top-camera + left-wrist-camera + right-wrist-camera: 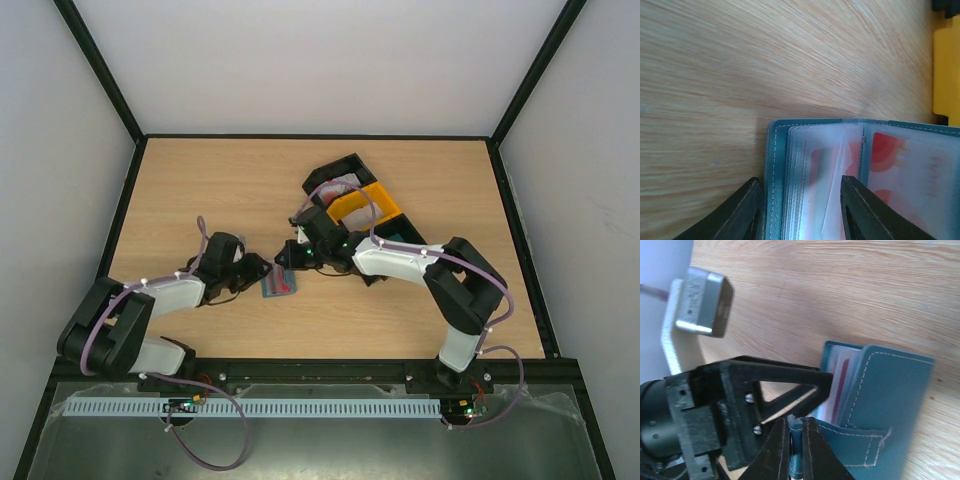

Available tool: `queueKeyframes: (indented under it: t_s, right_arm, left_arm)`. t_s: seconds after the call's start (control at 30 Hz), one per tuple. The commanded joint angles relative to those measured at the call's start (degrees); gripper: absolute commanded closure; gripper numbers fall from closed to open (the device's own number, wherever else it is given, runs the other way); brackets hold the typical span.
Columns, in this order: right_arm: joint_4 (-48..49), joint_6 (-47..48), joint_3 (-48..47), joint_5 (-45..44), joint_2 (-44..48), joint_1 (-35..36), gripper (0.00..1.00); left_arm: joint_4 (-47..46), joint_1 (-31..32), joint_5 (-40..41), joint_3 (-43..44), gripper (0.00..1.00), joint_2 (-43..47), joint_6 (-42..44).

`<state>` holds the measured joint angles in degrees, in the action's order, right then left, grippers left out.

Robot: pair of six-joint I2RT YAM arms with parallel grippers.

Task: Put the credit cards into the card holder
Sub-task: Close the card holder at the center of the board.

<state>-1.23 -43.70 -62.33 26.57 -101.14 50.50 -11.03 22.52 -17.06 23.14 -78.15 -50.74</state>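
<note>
The card holder (pixel 279 285) lies on the table (pixel 200 190) near its front edge, between the grippers. The left gripper (pixel 258 270) is at its left, straddling one leaf. The right gripper (pixel 289 256) is just behind it, pinching its flap. A card (pixel 910 165) sits in a pocket. Three bins (pixel 365 205) stand behind, to the right.
</note>
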Motion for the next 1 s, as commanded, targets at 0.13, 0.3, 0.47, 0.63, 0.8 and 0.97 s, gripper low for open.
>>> queueKeyframes:
  t_s: [0.13,0.3,0.47,0.63,0.8,0.97]
  right_arm:
    - [9.9,-2.8,0.2,5.7,-4.9,0.5,0.96]
    - [15.4,-4.0,2.0,7.1,-6.6,0.5,0.93]
    - [18.4,-3.4,3.7,7.5,-6.7,0.5,0.91]
    - [20.9,-2.5,4.1,9.4,-9.6,0.5,0.91]
    - [20.5,-1.6,2.1,10.6,-13.6,0.5,0.91]
    - [20.1,-1.7,0.3,11.9,-15.8,0.5,0.72]
  left_arm:
    - [-4.4,0.2,-5.8,-1.3,0.55,-5.1,-3.6]
    - [-2.0,-0.9,-2.8,-0.3,0.55,-4.5,-4.1]
    - [4.0,-1.9,3.0,-0.1,0.55,1.1,-4.2]
    - [14.9,-1.9,12.3,2.8,0.54,8.2,-2.8]
    - [20.0,-2.0,16.7,4.2,0.53,13.5,-2.4]
    - [20.6,-2.0,14.8,4.9,0.49,16.2,-0.7]
